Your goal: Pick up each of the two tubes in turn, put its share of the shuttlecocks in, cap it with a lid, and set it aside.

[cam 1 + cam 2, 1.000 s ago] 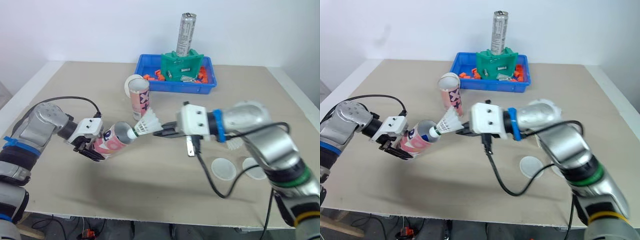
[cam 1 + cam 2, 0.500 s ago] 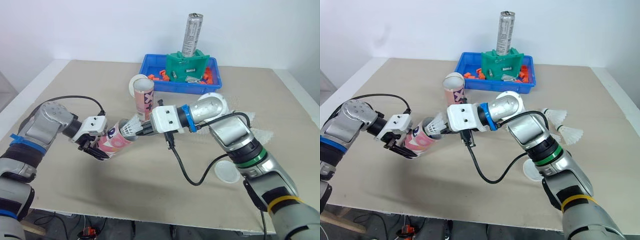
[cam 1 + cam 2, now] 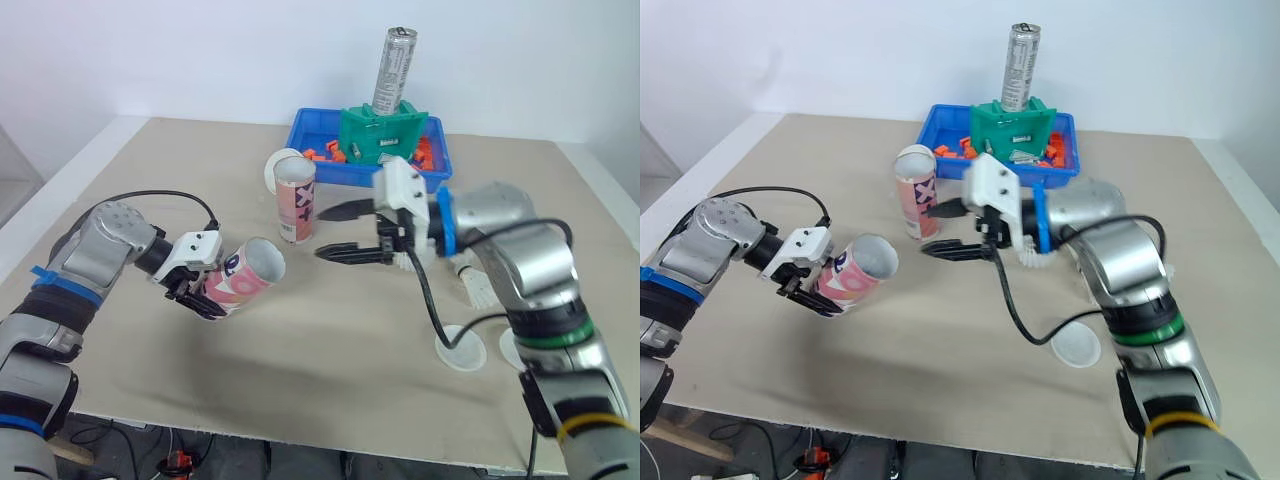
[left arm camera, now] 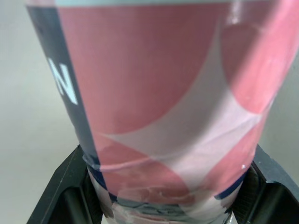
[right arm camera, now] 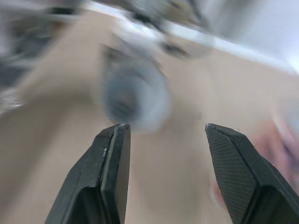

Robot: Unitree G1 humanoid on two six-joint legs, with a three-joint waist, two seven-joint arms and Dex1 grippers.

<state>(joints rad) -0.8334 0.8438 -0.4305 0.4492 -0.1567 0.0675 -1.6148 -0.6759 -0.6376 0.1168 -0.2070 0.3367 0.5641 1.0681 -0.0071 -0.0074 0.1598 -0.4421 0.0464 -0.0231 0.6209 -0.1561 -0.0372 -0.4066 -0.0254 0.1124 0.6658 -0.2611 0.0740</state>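
Left gripper (image 3: 204, 296) clasps tube (image 3: 246, 277), 2nd tube (image 3: 296, 206) upright

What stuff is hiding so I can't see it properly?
- Inside the held tube: eye views; its own wall hides what's in it.
- Loose shuttlecocks: eye views; the right arm covers most, so the count is unclear.
- Left gripper tips: left wrist view; the tube covers them.
- Orange bits in the blue bin: too small to identify.

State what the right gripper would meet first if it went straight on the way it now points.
Probably the open mouth of the tilted tube in the left gripper: the right wrist view shows it ahead. Depth is unclear; the right gripper might graze the upright tube nearby.
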